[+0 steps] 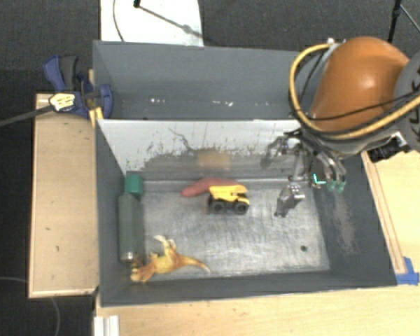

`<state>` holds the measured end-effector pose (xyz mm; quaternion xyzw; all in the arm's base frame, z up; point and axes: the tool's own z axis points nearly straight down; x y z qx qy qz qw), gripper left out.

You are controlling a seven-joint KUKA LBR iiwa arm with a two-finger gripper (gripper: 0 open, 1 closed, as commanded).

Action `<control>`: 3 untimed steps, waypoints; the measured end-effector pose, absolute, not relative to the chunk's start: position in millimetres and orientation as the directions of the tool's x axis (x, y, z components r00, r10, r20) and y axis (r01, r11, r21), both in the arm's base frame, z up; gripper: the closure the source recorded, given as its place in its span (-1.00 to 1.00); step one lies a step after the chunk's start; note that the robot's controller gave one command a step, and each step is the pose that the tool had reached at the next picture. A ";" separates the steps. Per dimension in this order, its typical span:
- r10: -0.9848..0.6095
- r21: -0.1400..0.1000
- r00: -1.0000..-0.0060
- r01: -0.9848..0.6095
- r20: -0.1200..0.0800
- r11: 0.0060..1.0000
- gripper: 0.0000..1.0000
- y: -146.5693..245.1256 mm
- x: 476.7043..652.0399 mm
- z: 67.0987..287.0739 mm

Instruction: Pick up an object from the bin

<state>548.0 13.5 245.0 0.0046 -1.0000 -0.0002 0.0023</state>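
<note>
Front left: yellow toy dinosaur [166,261] beside a green capped tube [131,219]. Centre: yellow toy truck [229,197], probably light, rigid and apt to roll; best gripped across its body sides. Tool [290,203] hangs near the truck's right; whether open or closed cannot be told.

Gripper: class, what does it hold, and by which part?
Nothing; the gripper hangs empty over the bin floor, right of the yellow toy truck.

Yellow toy truck [229,197] upright on its wheels, centre of bin [196,82]
</note>
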 end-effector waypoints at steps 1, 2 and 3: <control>-0.009 0.001 -1.000 -0.009 -0.004 1.000 -1.00 13.5 549.4 249.2; -0.010 0.001 -1.000 -0.010 -0.010 1.000 1.00 21.5 571.8 71.8; -0.010 0.001 -1.000 -0.010 -0.007 1.000 -1.00 21.7 571.0 72.6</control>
